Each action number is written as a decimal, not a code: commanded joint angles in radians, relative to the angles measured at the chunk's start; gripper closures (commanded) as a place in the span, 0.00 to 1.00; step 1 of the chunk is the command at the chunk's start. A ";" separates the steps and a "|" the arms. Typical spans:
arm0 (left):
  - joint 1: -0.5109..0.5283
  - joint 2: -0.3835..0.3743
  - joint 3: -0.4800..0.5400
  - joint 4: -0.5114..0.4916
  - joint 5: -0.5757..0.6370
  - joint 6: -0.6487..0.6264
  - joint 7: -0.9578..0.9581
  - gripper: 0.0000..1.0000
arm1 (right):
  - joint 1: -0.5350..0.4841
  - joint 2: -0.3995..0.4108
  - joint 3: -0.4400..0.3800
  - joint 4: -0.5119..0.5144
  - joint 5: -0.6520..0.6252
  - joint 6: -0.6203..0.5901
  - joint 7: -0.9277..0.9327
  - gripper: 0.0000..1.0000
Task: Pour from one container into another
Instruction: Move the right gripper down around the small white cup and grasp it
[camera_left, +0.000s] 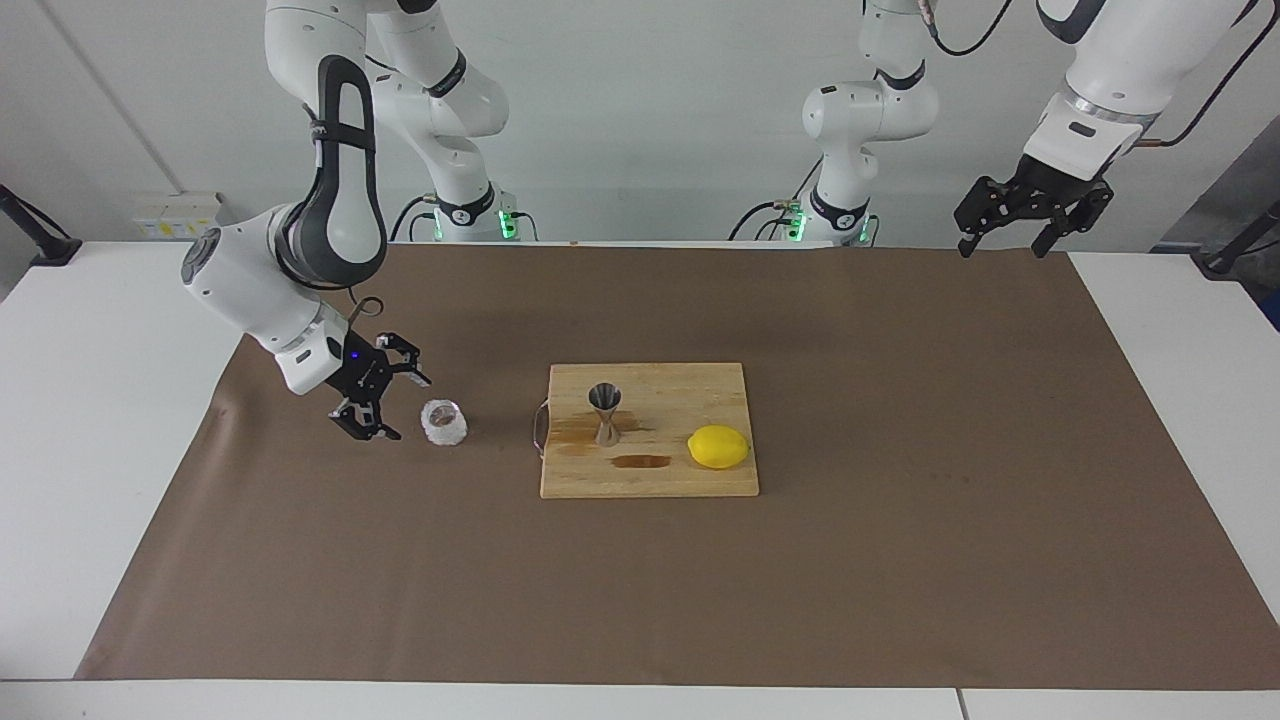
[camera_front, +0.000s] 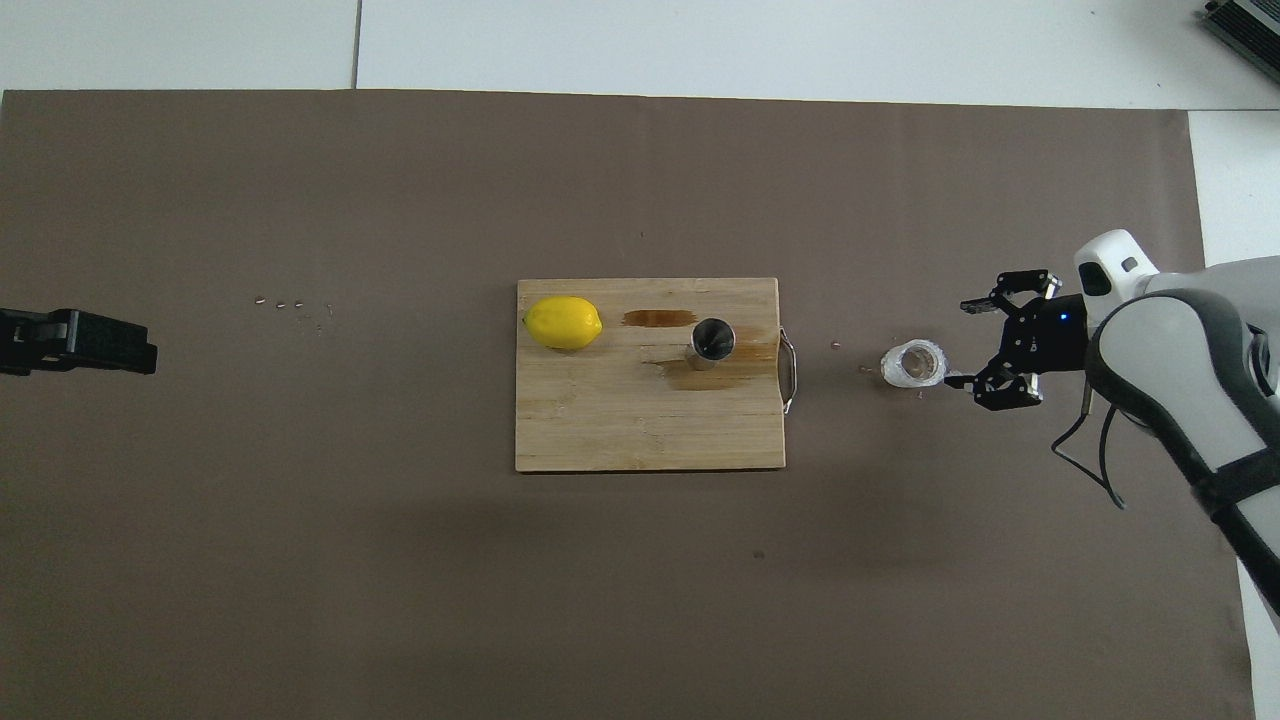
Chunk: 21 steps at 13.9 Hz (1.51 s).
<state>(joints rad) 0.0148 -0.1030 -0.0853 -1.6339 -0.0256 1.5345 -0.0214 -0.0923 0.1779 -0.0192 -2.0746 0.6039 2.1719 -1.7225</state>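
Observation:
The small bumpy clear glass cup (camera_left: 444, 423) (camera_front: 913, 363) stands upright on the brown mat, beside the cutting board's handle end, toward the right arm's end of the table. The steel hourglass jigger (camera_left: 605, 412) (camera_front: 712, 340) stands upright on the wooden board (camera_left: 650, 478) (camera_front: 600, 430). My right gripper (camera_left: 400, 405) (camera_front: 962, 342) is low and open, its jaws facing the cup from the side away from the board. It sits just short of the cup and nothing is between its fingers. My left gripper (camera_left: 1002, 248) (camera_front: 80, 340) waits open over the mat's edge at its own end.
A yellow lemon (camera_left: 718, 447) (camera_front: 563, 322) lies on the board toward the left arm's end. Brown wet stains (camera_front: 700, 372) mark the board around the jigger. A few small water drops lie on the mat (camera_left: 900, 560) toward the left arm's end.

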 joint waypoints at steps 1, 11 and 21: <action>-0.007 -0.030 0.010 -0.034 -0.010 0.004 0.003 0.00 | 0.000 0.004 0.005 -0.050 0.080 0.048 -0.097 0.00; -0.007 -0.030 0.010 -0.034 -0.010 0.004 0.004 0.00 | 0.013 0.104 0.016 -0.045 0.263 0.077 -0.276 0.00; -0.007 -0.030 0.010 -0.034 -0.010 0.004 0.003 0.00 | 0.014 0.098 0.015 -0.058 0.261 0.083 -0.264 0.55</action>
<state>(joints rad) 0.0148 -0.1030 -0.0853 -1.6340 -0.0256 1.5345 -0.0214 -0.0719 0.2824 -0.0111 -2.1220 0.8391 2.2495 -1.9683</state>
